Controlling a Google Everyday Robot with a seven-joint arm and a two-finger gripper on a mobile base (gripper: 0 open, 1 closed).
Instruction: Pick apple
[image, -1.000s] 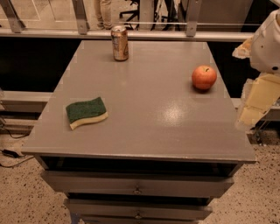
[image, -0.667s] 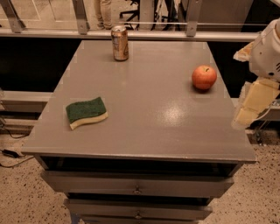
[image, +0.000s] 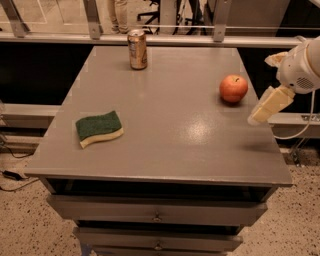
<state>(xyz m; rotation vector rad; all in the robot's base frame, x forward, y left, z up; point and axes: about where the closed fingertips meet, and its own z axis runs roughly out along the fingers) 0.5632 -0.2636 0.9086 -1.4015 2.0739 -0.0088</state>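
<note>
While the apple (image: 233, 88) sat on the bench (image: 165, 150), the pincer (image: 266, 106) hovered just right of it, not touching; it was spread wide. Well left of the apple stood a can (image: 137, 49) and lay a sponge (image: 99, 128).
</note>
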